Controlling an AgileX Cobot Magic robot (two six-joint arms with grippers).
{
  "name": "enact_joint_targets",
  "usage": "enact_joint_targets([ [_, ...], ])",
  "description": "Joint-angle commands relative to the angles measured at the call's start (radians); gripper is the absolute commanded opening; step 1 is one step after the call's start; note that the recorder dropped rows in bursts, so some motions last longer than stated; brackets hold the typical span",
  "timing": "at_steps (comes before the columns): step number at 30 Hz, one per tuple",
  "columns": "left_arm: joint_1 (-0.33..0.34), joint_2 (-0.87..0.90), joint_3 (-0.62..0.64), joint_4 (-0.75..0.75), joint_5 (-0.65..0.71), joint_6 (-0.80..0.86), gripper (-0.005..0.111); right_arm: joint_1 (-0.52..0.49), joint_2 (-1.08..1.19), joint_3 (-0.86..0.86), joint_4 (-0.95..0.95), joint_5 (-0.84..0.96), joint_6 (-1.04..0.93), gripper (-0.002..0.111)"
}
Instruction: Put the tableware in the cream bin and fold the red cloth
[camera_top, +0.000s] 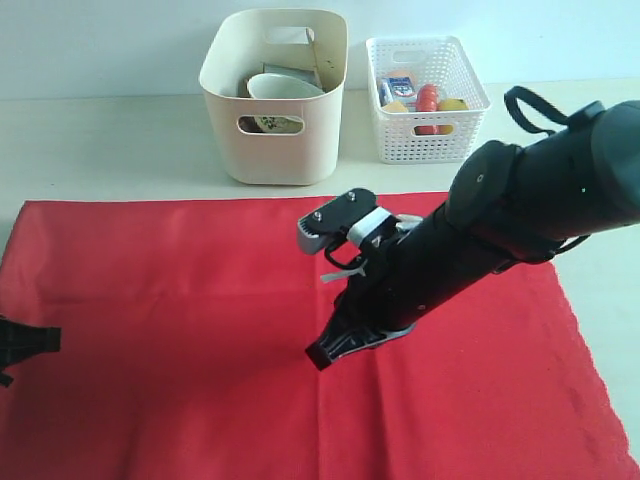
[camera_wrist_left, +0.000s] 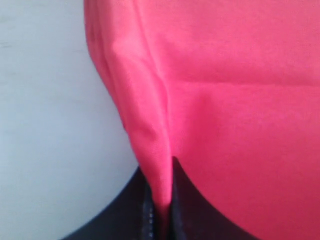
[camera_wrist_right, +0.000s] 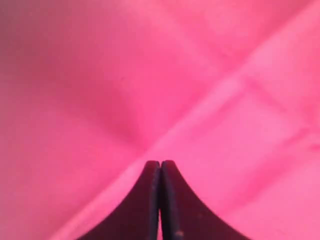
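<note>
Tabletop (camera_top: 110, 150): pale cream, smooth and matt. It lies flat before me and runs back to meet the wall. My left wrist view shows it as a plain grey-white field.
Wall (camera_top: 100, 40): plain bluish white, unmarked, rising straight from the tabletop's far edge.
Light: soft and even, with only faint, blurred shadows.

The exterior view's edges cut off the red cloth (camera_top: 180, 350) and most of the left gripper (camera_top: 30, 342)

High exterior, close wrists: red cloth (camera_top: 150, 300)
</note>
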Motion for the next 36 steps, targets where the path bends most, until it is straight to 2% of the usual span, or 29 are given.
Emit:
enact_joint_targets([
  [1,0.107,-0.028,-0.012,0.003,0.086,0.014,0.001,0.001,-0.063,-0.015,0.0,-0.018,-0.011,0.0],
  [4,0.123,-0.071,-0.049,0.013,0.138,0.014,0.001,0.001,-0.053,-0.015,0.0,-0.018,-0.011,0.0],
  [8,0.119,-0.208,-0.142,0.018,0.325,0.03,0.001,0.001,0.061,-0.015,-0.016,-0.014,-0.009,0.0],
  [10,0.074,-0.302,-0.192,0.018,0.419,0.034,0.001,0.001,0.104,-0.015,-0.016,-0.01,-0.004,0.0],
  [13,-0.026,-0.397,-0.238,0.012,0.492,0.037,0.001,0.001,0.11,-0.015,-0.014,-0.01,-0.005,0.0],
  [15,-0.121,-0.448,-0.268,0.008,0.518,0.037,0.001,0.001,0.1,-0.015,-0.014,-0.01,-0.005,0.0],
  [17,-0.271,-0.481,-0.306,-0.026,0.52,0.037,0.001,0.001,0.058,-0.015,-0.012,-0.013,-0.005,0.0],
  [18,-0.368,-0.478,-0.335,-0.034,0.52,0.037,0.001,0.001,0.004,-0.015,-0.014,-0.023,-0.001,0.0],
  [20,-0.462,-0.457,-0.378,-0.034,0.525,0.037,0.001,-0.013,-0.077,-0.015,-0.03,-0.038,0.006,0.0],
  [22,-0.564,-0.416,-0.441,-0.034,0.546,0.037,0.001,-0.051,-0.202,-0.015,-0.142,-0.059,0.114,0.0],
  [28,-0.705,-0.282,-0.57,-0.034,0.562,0.037,0.001,-0.176,-0.469,-0.015,-0.655,-0.057,0.577,0.0],
  [32,-0.794,-0.138,-0.695,-0.034,0.592,0.037,0.001,-0.252,-0.631,-0.015,-1.003,0.018,0.921,0.0],
  [36,-0.86,0.035,-0.837,-0.034,0.622,0.058,0.001,-0.257,-0.695,-0.015,-1.074,0.082,0.967,0.0],
])
